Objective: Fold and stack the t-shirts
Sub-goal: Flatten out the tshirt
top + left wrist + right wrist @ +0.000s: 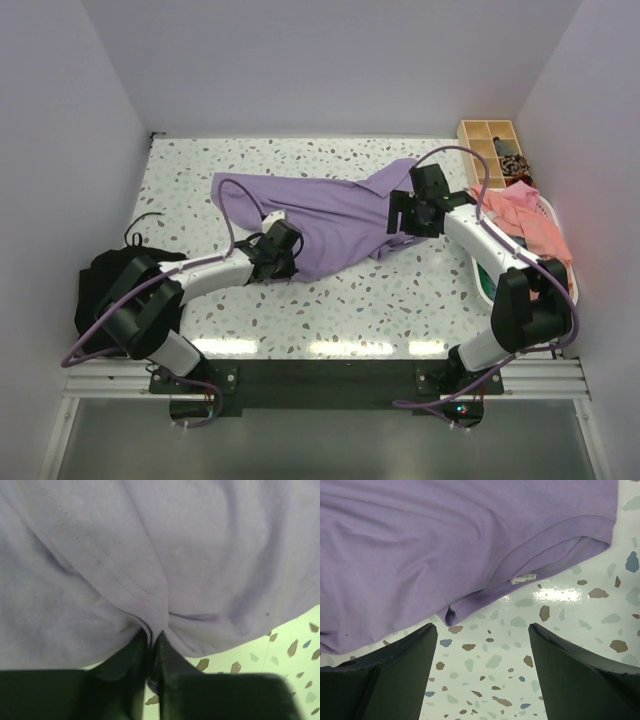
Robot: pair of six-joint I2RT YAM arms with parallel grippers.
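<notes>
The lavender t-shirt (330,215) lies crumpled in the middle of the worktop (400,300). Its long axis runs left to right, with a narrow strip trailing toward the far left and a peaked corner pointing to the far right. Which end holds the collar cannot be told. The cloth is soft, matte and plain, gathered in loose folds, with a double-stitched hem and a small white label (522,578) showing at its right edge. The left gripper (152,637) is closed on a pinched fold at the shirt's near left edge, the cloth bunching into the narrow gap between its dark fingers. The right gripper (482,630) hangs just above the shirt's right hem with its jaws wide apart, holding nothing. A salmon-pink t-shirt (530,225) is heaped in a white basket (553,208) at the right edge, with green cloth (487,280) beneath it. A wooden box with compartments (480,135) sits in the far right corner, and a black fabric bundle (100,285) lies at the near left. The worktop is glossy white, speckled with brown and grey chips, and enclosed by pale plain walls.
</notes>
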